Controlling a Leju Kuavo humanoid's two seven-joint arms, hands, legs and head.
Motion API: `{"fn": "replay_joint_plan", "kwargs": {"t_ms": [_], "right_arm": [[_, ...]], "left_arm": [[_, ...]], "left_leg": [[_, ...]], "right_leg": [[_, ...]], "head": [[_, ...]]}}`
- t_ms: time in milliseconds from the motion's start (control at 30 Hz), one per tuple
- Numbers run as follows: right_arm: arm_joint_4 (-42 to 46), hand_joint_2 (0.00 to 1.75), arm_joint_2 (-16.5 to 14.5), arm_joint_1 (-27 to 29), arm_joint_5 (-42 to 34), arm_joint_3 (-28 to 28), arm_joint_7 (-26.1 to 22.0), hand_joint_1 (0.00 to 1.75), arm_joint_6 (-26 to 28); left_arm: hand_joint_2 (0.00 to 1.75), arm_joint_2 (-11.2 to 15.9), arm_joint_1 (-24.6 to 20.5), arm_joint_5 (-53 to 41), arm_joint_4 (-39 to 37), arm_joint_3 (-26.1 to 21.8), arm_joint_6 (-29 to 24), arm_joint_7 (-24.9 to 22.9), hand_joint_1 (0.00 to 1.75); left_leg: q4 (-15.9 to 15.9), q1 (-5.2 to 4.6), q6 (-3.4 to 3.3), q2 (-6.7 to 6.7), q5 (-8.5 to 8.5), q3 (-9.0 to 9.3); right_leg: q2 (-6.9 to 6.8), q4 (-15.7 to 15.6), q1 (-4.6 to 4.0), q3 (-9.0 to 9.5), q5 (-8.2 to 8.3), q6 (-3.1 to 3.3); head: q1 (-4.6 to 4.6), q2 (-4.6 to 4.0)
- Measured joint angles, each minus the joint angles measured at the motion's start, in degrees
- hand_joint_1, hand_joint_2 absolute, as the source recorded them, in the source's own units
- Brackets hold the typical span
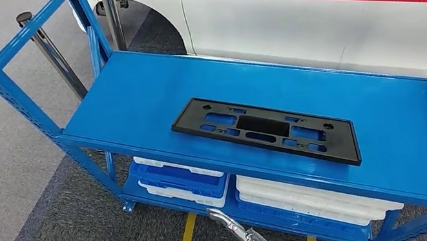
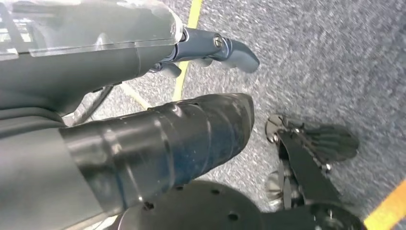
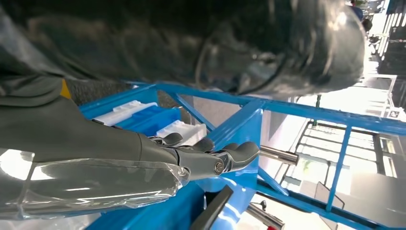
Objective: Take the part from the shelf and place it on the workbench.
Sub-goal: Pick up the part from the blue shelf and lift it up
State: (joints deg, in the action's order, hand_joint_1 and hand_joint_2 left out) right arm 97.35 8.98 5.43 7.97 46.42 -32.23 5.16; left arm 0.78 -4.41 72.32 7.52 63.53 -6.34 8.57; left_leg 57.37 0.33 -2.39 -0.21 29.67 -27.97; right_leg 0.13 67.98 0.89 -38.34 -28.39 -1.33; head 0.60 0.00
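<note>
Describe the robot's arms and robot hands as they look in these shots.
Left robot hand: a smooth grey body under a clear, glossy plastic cover, a thick blue-grey thumb with a silver screw at its pivot, darker fingers behind it. Right robot hand: the same grey shell, clear cover and screw-pivoted grey thumb beside darker fingers. In the head view, a shiny silver arm segment shows at the bottom edge.

grey left hand (image 2: 210, 48), screw at thumb, clear plastic wrist cover

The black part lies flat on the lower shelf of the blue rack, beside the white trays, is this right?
Not quite. The head view shows the black part lying flat on the upper shelf of the blue rack; the white trays sit on the lower shelf beneath it, not beside it.
</note>
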Motion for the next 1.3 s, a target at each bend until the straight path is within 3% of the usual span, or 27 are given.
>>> {"fn": "replay_joint_plan", "kwargs": {"t_ms": [67, 200, 233, 267, 367, 400, 433, 467, 533, 600, 667, 767, 867, 900, 933, 967, 1033, 1100, 1133, 1200, 1233, 1300], "right_arm": [[0.07, 0.00, 0.04, 0.03, -0.01, 0.00, 0.00, 0.00, 0.03], [0.25, 0.00, 0.05, 0.18, -0.01, 0.00, -0.01, 0.00, 0.11], [0.29, 0.00, 0.04, 0.19, -0.01, 0.00, -0.02, 0.00, 0.11], [0.33, 0.00, 0.02, 0.20, -0.01, 0.00, -0.03, 0.00, 0.11], [0.39, 0.00, 0.01, 0.21, -0.01, 0.00, -0.04, 0.00, 0.13], [0.39, 0.00, 0.01, 0.22, -0.01, 0.00, -0.04, 0.00, 0.14], [0.39, 0.00, 0.01, 0.22, -0.01, 0.00, -0.04, 0.00, 0.15], [0.39, 0.00, 0.01, 0.23, -0.01, 0.00, -0.05, 0.00, 0.17], [0.39, 0.00, 0.01, 0.24, -0.07, 0.00, -0.07, 0.00, 0.25], [0.39, 0.00, 0.02, 0.24, -0.18, 0.00, -0.12, 0.00, 0.33], [0.39, 0.00, 0.04, 0.26, -0.34, 0.00, -0.20, 0.00, 0.45], [0.41, 0.00, 0.13, 0.24, -0.98, 0.00, -0.29, 0.00, 0.62], [0.42, 0.00, 0.23, 0.23, -1.50, 0.00, -0.28, 0.00, 0.67], [0.42, 0.00, 0.25, 0.24, -1.61, 0.00, -0.26, 0.00, 0.67], [0.41, 0.00, 0.27, 0.24, -1.68, 0.00, -0.26, 0.00, 0.67], [0.41, 0.00, 0.28, 0.24, -1.74, 0.00, -0.25, 0.00, 0.66], [0.42, 0.00, 0.30, 0.24, -1.77, 0.00, -0.23, 0.00, 0.63], [0.45, 0.00, 0.31, 0.27, -1.75, 0.01, -0.20, 0.00, 0.60], [0.47, 0.00, 0.31, 0.29, -1.73, 0.01, -0.21, 0.00, 0.59], [0.48, 0.00, 0.33, 0.32, -1.64, 0.02, -0.32, 0.00, 0.60], [0.46, 0.00, 0.34, 0.31, -1.55, 0.03, -0.43, 0.00, 0.59], [0.45, 0.00, 0.36, 0.25, -1.25, 0.08, -0.64, 0.00, 0.42]], "left_arm": [[0.00, -0.13, -0.04, 0.03, 0.00, 0.03, -0.03, 0.01, 0.00], [0.00, -0.13, -0.24, 0.07, -0.01, 0.19, -0.25, 0.01, 0.00], [0.00, -0.14, -0.27, 0.08, -0.01, 0.25, -0.30, 0.02, 0.00], [0.00, -0.16, -0.31, 0.08, -0.01, 0.33, -0.34, 0.03, 0.00], [0.00, -0.26, -0.33, 0.09, -0.01, 0.57, -0.36, 0.04, 0.00], [0.00, -0.28, -0.27, 0.09, -0.01, 0.63, -0.37, 0.04, 0.00], [0.00, -0.29, -0.18, 0.10, -0.01, 0.67, -0.40, 0.04, 0.00], [0.00, -0.30, -0.11, 0.11, -0.01, 0.70, -0.45, 0.04, 0.00], [0.00, -0.29, -0.01, 0.20, -0.02, 0.77, -0.58, 0.04, 0.00], [0.00, -0.28, -0.05, 0.33, -0.05, 0.85, -0.69, 0.03, 0.00], [0.00, -0.29, -0.04, 0.51, -0.07, 0.89, -0.81, 0.02, 0.00], [0.00, -0.56, -0.09, 0.64, -0.07, 0.90, -0.97, 0.11, 0.00], [0.00, -0.63, -0.33, 0.64, -0.07, 0.95, -1.05, 0.36, 0.00], [0.00, -0.63, -0.36, 0.64, -0.07, 0.95, -1.09, 0.43, 0.00], [0.00, -0.63, -0.37, 0.64, -0.07, 0.96, -1.12, 0.48, 0.00], [0.00, -0.66, -0.38, 0.64, -0.07, 0.96, -1.14, 0.52, 0.00], [0.00, -0.77, -0.37, 0.64, -0.07, 0.97, -1.09, 0.67, 0.00], [0.00, -0.87, -0.37, 0.69, -0.07, 0.98, -1.01, 0.82, 0.00], [0.00, -0.91, -0.37, 0.74, -0.07, 0.98, -0.99, 0.83, 0.00], [0.00, -0.94, -0.46, 0.88, -0.07, 0.99, -1.02, 0.70, 0.00], [0.00, -0.96, -0.54, 0.95, -0.07, 1.00, -1.03, 0.63, 0.00], [0.00, -0.97, -0.66, 1.03, -0.07, 1.04, -0.94, 0.62, 0.00]], "left_leg": [[0.15, -0.04, 0.56, -0.03, 0.92, 0.80], [0.65, -0.14, 1.88, 0.06, 1.81, 1.31], [1.99, -0.12, 2.09, 0.07, 1.90, 0.92], [4.39, -0.05, 2.31, 0.07, 2.36, -0.36], [14.83, 0.16, 2.82, 0.07, 6.00, -7.22], [16.59, 0.19, 2.87, 0.07, 6.68, -8.91], [16.51, 0.20, 2.85, 0.07, 6.10, -9.69], [14.71, 0.19, 2.77, 0.07, 4.28, -9.64], [7.68, 0.12, 2.38, -0.15, -1.35, -7.89], [2.90, -0.24, 1.86, -0.57, -3.29, -6.69], [2.15, -0.53, 1.37, -0.67, -2.95, -6.42], [1.11, -0.05, 0.53, 0.19, -3.93, -5.62], [0.81, -0.12, -0.29, 1.22, -3.62, -5.23], [0.84, -0.21, -0.42, 1.58, -3.43, -5.11], [0.88, -0.29, -0.46, 1.94, -3.22, -4.93], [0.92, -0.33, -0.44, 2.31, -2.97, -4.66], [0.99, -0.38, -0.24, 3.02, -2.35, -3.89], [1.16, -0.65, 0.20, 3.68, -1.76, -3.32], [1.19, -0.76, 0.43, 4.07, -1.58, -3.18], [1.11, -0.86, 0.95, 4.97, -1.37, -2.94], [1.26, -0.81, 1.28, 4.88, -1.05, -2.86], [3.87, -0.59, 2.04, 3.18, 1.00, -3.80]], "right_leg": [[-0.12, -5.58, -0.24, 1.64, 2.78, 0.46], [-0.02, -7.86, -0.41, 2.56, 2.61, 2.08], [0.00, -8.15, -0.32, 3.10, 2.44, 2.41], [0.00, -8.43, -0.21, 3.66, 2.31, 2.68], [-0.03, -8.78, -0.20, 4.78, 1.49, 3.11], [0.06, -8.77, -0.22, 5.18, 1.17, 3.13], [0.17, -8.76, -0.23, 5.71, 0.83, 3.13], [0.29, -8.76, -0.24, 6.30, 0.48, 3.10], [0.50, -8.77, -0.27, 7.45, -0.27, 2.84], [0.74, -8.71, -0.30, 7.76, -0.81, 2.31], [1.06, -8.71, -0.34, 7.68, -1.17, 1.63], [1.08, -6.93, -0.51, 7.24, -2.86, 0.76], [0.51, 2.78, -0.51, 2.11, -7.60, 0.32], [0.46, 5.69, -0.47, 0.33, -8.31, 0.22], [0.38, 6.77, -0.46, -0.59, -7.88, 0.18], [0.20, 5.69, -0.47, -0.42, -6.33, 0.21], [-1.12, -1.35, -0.62, 2.46, -1.80, 0.58], [-2.79, -7.28, -1.06, 5.00, 0.60, 1.12], [-3.11, -8.31, -1.24, 5.35, 0.71, 1.36], [-2.11, -8.59, -1.26, 5.23, 0.85, 1.83], [-1.61, -8.81, -1.12, 5.28, 0.97, 2.08], [-0.72, -9.27, -0.67, 5.45, 1.24, 2.57]], "head": [[0.07, 0.01], [0.20, 0.01], [0.16, 0.01], [0.13, 0.01], [0.02, 0.00], [0.03, 0.00], [0.02, 0.00], [0.03, 0.00], [0.06, 0.00], [0.05, 0.00], [0.04, 0.00], [0.07, 0.00], [0.10, 0.00], [0.10, 0.00], [0.09, 0.00], [0.09, 0.00], [0.10, 0.00], [0.09, 0.00], [0.09, 0.00], [0.07, 0.00], [0.07, 0.00], [0.07, 0.00]]}}
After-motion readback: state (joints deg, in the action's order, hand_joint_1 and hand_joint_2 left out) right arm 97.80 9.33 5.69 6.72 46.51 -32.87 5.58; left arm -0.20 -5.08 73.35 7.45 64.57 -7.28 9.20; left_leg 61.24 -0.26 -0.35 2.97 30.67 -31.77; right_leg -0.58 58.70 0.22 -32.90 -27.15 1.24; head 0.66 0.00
